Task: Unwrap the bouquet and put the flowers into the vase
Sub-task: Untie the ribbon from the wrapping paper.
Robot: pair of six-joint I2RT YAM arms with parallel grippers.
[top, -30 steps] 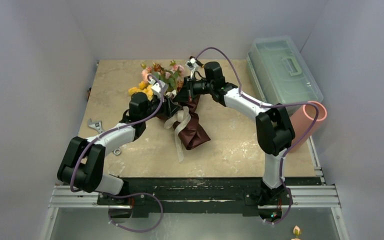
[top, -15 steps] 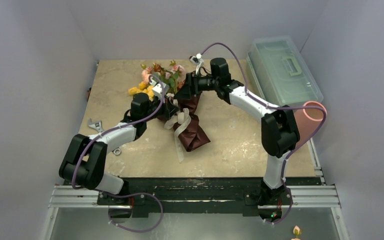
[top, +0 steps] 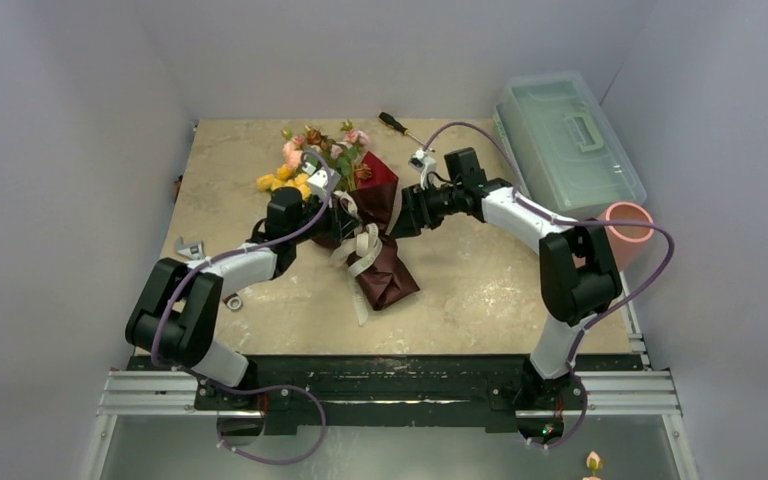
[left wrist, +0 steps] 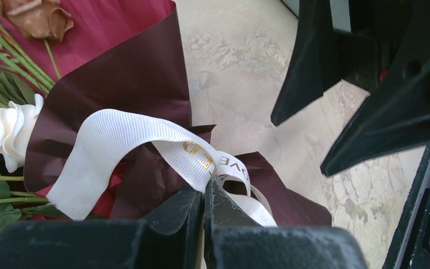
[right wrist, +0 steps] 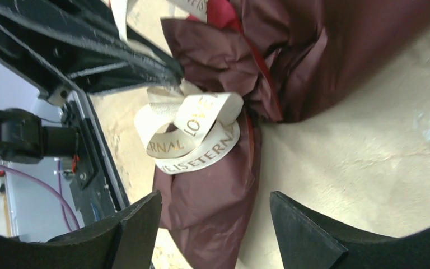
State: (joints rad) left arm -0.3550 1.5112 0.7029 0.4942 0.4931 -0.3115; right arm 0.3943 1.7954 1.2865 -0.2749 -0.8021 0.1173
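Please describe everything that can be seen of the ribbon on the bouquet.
The ribbon is a cream, ribbed woven band with gold printed letters; the word "LOVE" can be read. It sits in loose loops at the gathered waist of the dark red paper, and one free tail lies on the table, pointing to the near edge. The left gripper is shut on the other tail. The right gripper is open beside the ribbon and does not touch it.

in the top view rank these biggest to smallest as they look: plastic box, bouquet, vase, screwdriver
1. plastic box and bouquet: too alike to rank, and the bouquet is partly covered
2. vase, only partly visible
3. screwdriver, clearly smallest
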